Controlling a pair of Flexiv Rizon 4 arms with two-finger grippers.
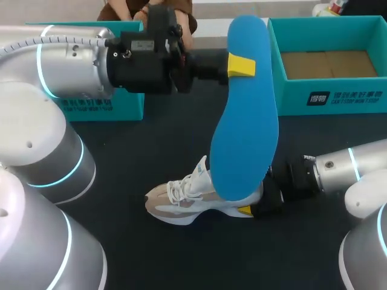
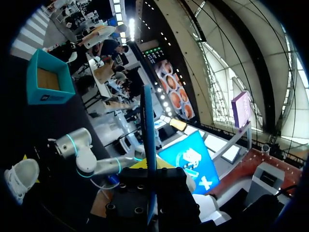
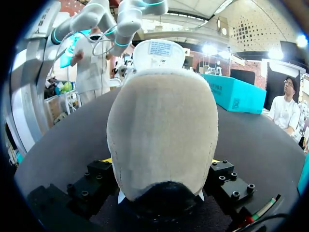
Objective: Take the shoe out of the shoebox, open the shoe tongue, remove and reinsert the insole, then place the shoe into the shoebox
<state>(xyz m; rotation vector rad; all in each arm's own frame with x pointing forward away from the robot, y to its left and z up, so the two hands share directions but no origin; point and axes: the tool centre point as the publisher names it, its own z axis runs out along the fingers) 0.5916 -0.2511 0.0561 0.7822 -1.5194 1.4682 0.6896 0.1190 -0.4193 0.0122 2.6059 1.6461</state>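
Your left end effector is closed on the blue insole, with one yellow tip pressed flat on the face you see from the head view. In the left wrist view the insole runs edge-on as a thin blue line straight out from between the fingers. It is held high above the bench, long axis roughly upright. Its broad lower end overlaps the shoe in the head view, and from that angle you cannot tell whether the two touch or the insole simply hangs in front. The left arm comes in level from the left side, well above the surface. Your right end effector is clamped on the shoe at the heel. The right wrist view shows the beige heel filling the space between the fingers, a sliver of yellow at either side of it. The shoe stands sole-down on the bench near the middle, toe pointing toward your left side, white laces and tongue up, heel toward the right arm, which lies low along the surface. The bench is dark, matte and even. On its far right corner sits the teal shoebox, open at the top with a brown cardboard floor showing, well apart from the shoe. A second teal box stands at the far left, partly hidden behind the left arm.
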